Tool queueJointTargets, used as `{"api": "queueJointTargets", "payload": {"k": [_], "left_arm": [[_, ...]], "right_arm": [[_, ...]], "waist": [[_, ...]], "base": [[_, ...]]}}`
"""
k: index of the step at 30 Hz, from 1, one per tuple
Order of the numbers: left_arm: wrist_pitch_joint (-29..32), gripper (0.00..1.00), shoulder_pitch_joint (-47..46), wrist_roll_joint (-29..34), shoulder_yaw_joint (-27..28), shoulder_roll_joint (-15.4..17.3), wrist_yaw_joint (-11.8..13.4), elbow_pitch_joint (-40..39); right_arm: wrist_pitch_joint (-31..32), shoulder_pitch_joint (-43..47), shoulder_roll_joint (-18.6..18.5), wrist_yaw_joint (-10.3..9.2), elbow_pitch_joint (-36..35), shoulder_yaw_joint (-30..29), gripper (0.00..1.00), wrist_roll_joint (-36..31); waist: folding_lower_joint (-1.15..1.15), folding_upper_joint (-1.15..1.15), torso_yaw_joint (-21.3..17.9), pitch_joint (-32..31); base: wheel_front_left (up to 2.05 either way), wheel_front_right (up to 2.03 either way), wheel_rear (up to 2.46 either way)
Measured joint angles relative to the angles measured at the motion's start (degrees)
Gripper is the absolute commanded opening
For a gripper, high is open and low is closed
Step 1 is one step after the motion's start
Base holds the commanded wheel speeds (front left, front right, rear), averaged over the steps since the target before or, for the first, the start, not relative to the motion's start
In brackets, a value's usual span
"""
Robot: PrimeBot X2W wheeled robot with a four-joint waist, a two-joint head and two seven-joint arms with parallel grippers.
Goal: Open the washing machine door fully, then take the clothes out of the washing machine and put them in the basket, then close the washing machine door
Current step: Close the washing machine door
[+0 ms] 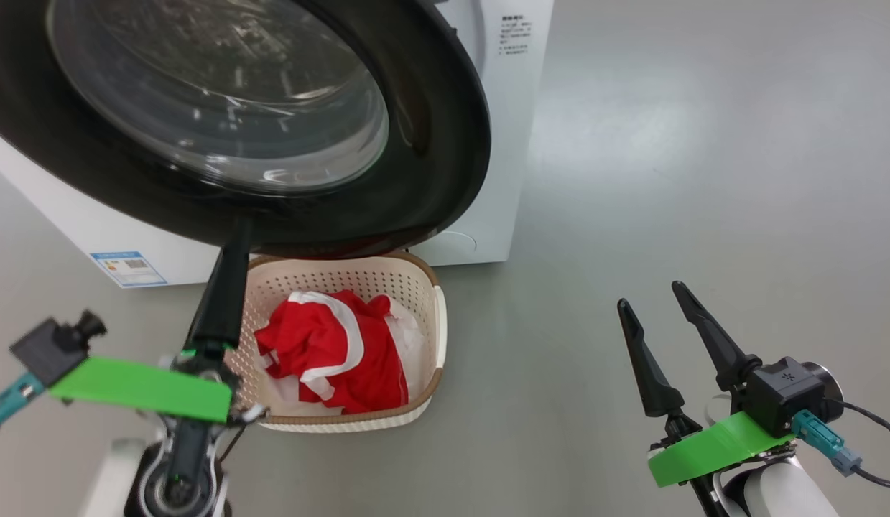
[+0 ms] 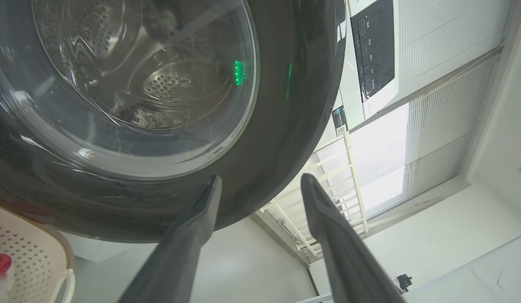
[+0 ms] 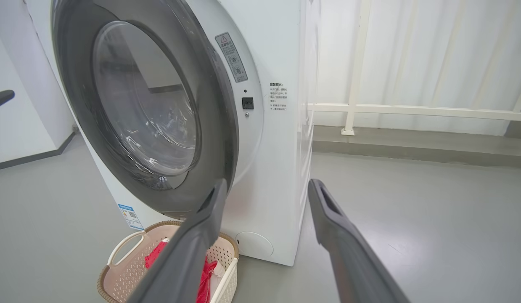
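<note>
The washing machine door point(image 1: 430, 143), a black rim around bulging glass, stands ajar from the white washing machine point(image 1: 506, 143) and hangs over the basket point(image 1: 439, 337). The red and white clothes point(image 1: 330, 345) lie inside the basket on the floor. My left gripper point(image 1: 236, 233) reaches up to the door's lower rim; in the left wrist view its fingers stand apart, so the left gripper point(image 2: 262, 181) is open and empty just below the rim point(image 2: 285, 147). My right gripper point(image 1: 651, 296) is open and empty above the floor, to the right of the basket. It faces the door point(image 3: 218, 126) and the basket point(image 3: 117, 256).
Bare grey floor point(image 1: 703, 215) stretches to the right of the washer. A blue label point(image 1: 127, 268) sits low on the washer's front. A white railing point(image 3: 357, 105) and pale curtains stand behind the machine. The dark control panel point(image 2: 374, 50) is on the washer's front.
</note>
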Motion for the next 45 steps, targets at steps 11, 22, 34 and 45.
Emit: {"api": "queueJointTargets", "payload": {"k": [11,22,34,45], "left_arm": [[-10.5,1.0,14.5,29.5,-1.6,6.7,5.0,-6.5],[-10.7,1.0,23.4,50.4,3.0,5.9,8.1,-10.8],[-10.7,1.0,30.7,59.1,8.9,0.6,5.6,-11.7],[-10.7,1.0,31.8,62.4,11.2,-1.9,2.5,-10.0]], "right_arm": [[0.0,1.0,-0.1,0.0,-0.8,-0.6,1.0,-1.6],[0.0,4.5,-0.3,0.0,-1.8,-2.2,1.0,-1.6],[0.0,7.3,0.0,0.0,-3.2,-3.9,1.0,-1.6],[0.0,8.0,0.1,0.0,-3.4,-4.0,1.0,-1.6]], "waist": [[0.0,0.0,1.0,-4.1],[0.0,0.0,0.6,-7.1],[0.0,0.0,0.3,-9.8],[0.0,0.0,0.2,-10.4]], "base": [[0.0,0.0,0.0],[0.0,0.0,0.0],[0.0,0.0,0.0],[0.0,0.0,0.0]]}}
